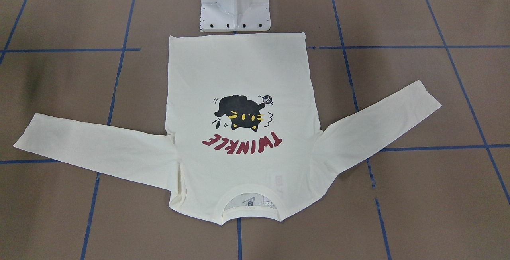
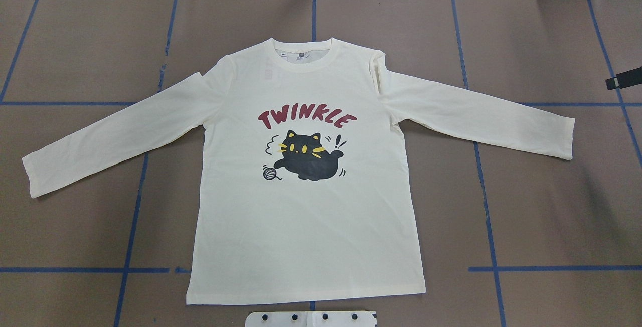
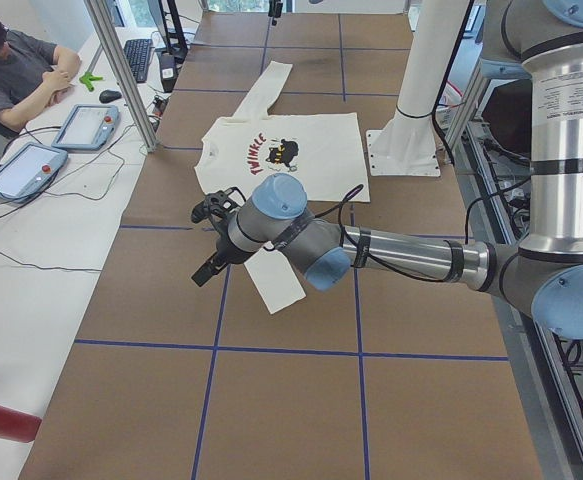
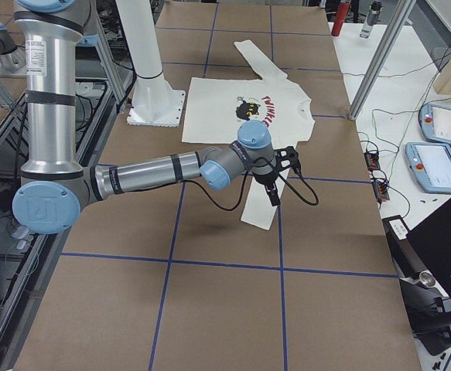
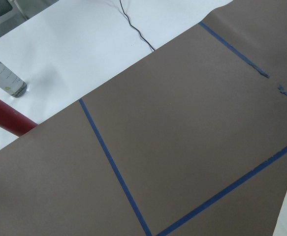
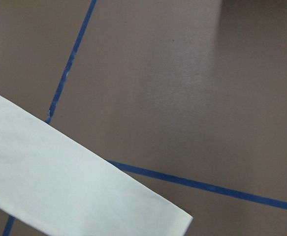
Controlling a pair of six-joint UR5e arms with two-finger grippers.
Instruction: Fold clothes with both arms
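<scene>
The clothes are one cream long-sleeved T-shirt [image 2: 306,216], lying flat with the black cat print and red "TWINKLE" facing up and both sleeves spread out [image 1: 239,164]. My left gripper [image 3: 205,243] hovers above the table over the left sleeve [image 3: 276,285]; only this side view shows it, so I cannot tell whether it is open or shut. My right gripper [image 4: 276,176] hangs over the right sleeve [image 4: 262,202], near the cuff, and its state is equally unclear. In the right wrist view the cuff [image 6: 84,191] lies flat.
The white pedestal base [image 1: 235,4] stands just behind the shirt's hem. A person sits at the white side table [image 3: 41,230] with tablets. A red cylinder [image 5: 5,118] and a clear bottle [image 5: 3,76] stand there. Blue tape lines [image 2: 484,191] cross the brown table.
</scene>
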